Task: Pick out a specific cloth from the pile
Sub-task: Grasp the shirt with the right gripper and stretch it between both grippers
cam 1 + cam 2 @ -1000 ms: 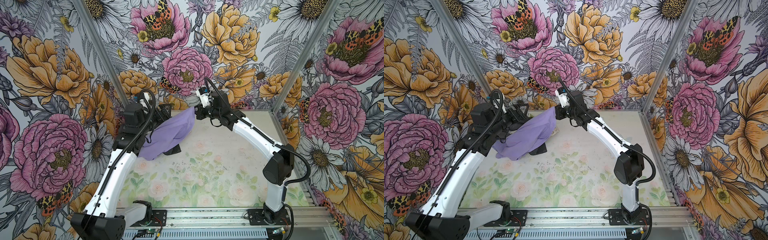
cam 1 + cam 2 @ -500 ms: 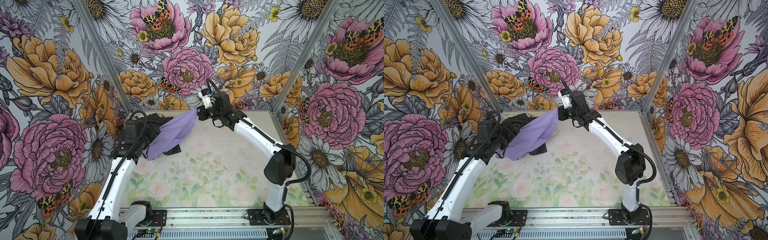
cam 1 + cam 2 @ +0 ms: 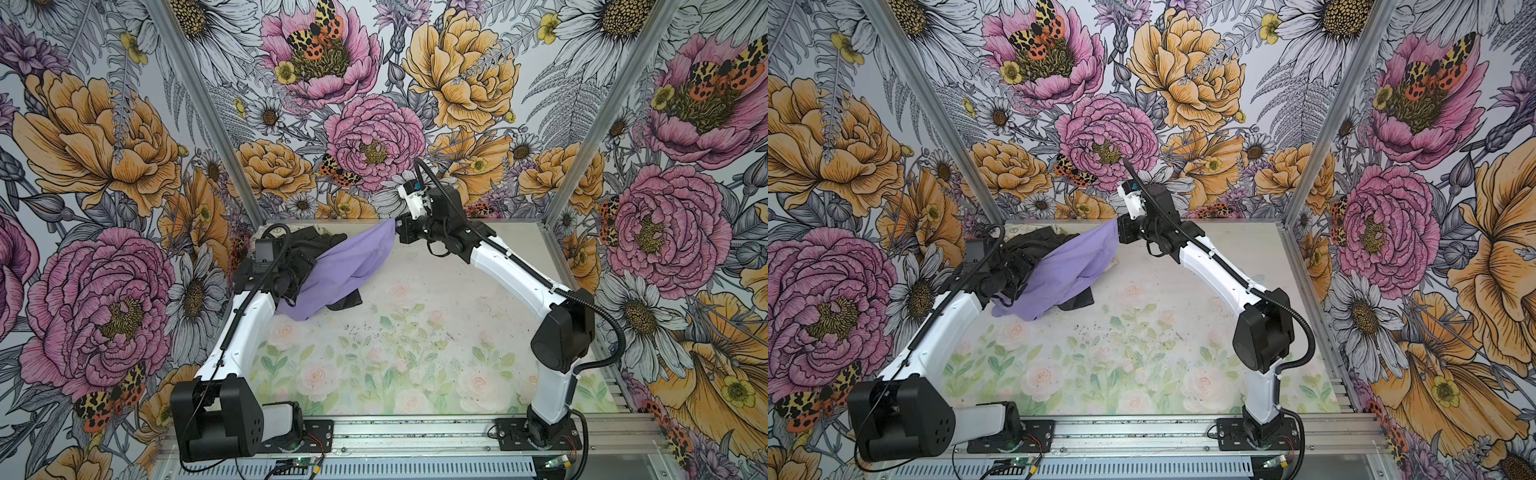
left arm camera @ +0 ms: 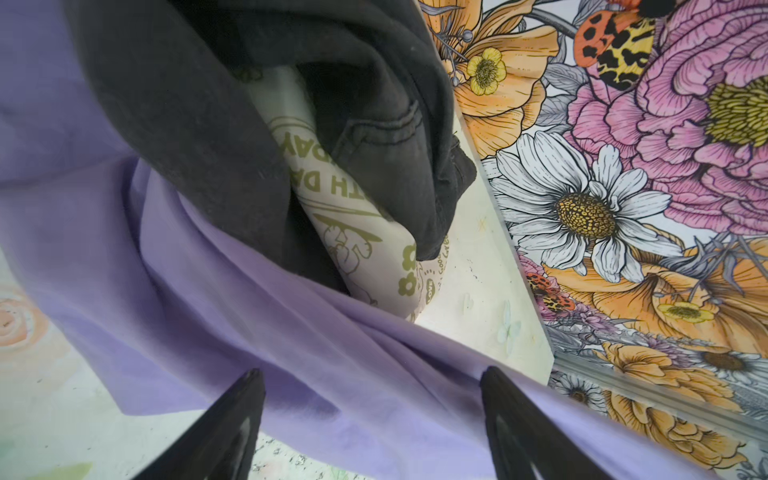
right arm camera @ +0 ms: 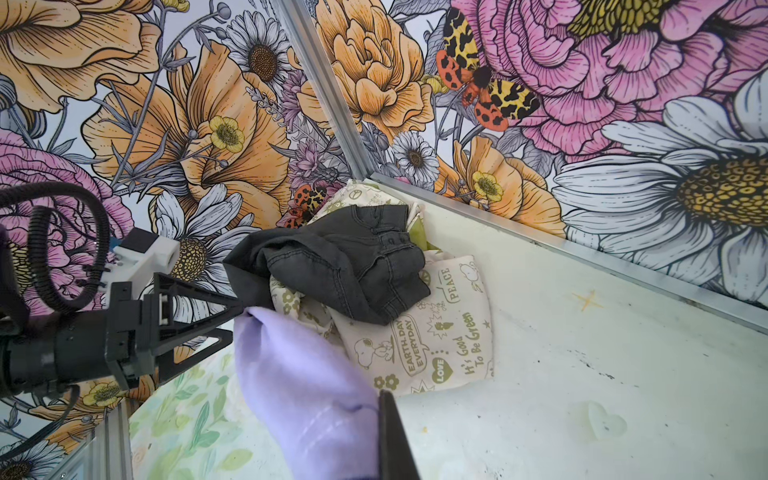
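Lavender fabric, the cloth (image 3: 345, 266), hangs as a slanting sheet over the far-left part of the bench (image 3: 415, 332). Its top corner is pinched in the right claw (image 3: 397, 226), which is closed on it above the far middle. Its lower folds rest on the bench just beside the pile (image 3: 307, 245) in the far-left corner.

The left claw (image 4: 372, 374) stands wide, with a loose lavender fold lying across the gap between its jaws and nothing clamped.

The main risk, as I judge it, is entanglement. In the left wrist view a dark grey garment (image 4: 257, 137) drapes over part of the cloth, and in both top views a dark piece (image 3: 345, 301) pokes out under its near edge. A further pull could drag those along. If the left claw shuts here it may nip dark fabric too. The right claw holds only a small corner, so a snag could make it slip. The cream printed cloth (image 5: 440, 340) lies against the lavender and could shift as well.
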`<state>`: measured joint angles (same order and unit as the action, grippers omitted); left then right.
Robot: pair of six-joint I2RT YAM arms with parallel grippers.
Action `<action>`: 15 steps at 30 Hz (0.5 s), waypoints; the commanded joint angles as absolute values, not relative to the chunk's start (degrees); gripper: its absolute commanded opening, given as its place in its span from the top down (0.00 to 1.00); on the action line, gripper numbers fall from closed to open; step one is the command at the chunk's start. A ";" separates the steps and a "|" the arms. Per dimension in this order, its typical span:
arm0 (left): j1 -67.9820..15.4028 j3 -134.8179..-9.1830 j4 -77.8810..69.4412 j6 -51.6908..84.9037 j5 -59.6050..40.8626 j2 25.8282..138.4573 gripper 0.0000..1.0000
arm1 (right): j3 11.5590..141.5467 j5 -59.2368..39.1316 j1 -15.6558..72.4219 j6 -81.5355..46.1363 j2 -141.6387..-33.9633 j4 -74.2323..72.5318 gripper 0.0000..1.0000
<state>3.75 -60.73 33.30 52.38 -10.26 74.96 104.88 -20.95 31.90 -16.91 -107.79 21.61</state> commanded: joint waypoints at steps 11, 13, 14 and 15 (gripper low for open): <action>4.86 -65.11 26.25 53.98 -15.72 81.48 0.84 | 103.10 -20.75 31.28 -16.50 -102.93 20.30 1.00; 4.92 -65.55 26.21 53.51 -15.16 80.98 0.96 | 103.03 -20.65 31.21 -16.43 -102.83 20.22 1.00; 5.01 -65.69 26.20 53.37 -15.04 80.79 1.00 | 103.02 -20.50 31.27 -16.39 -102.83 20.26 1.00; 5.13 -65.91 26.22 53.15 -15.00 80.48 1.00 | 103.05 -20.40 31.22 -16.43 -102.84 20.26 1.00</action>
<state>4.49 -63.75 28.86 54.06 -14.50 81.76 103.22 -21.28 31.88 -16.91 -105.82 21.58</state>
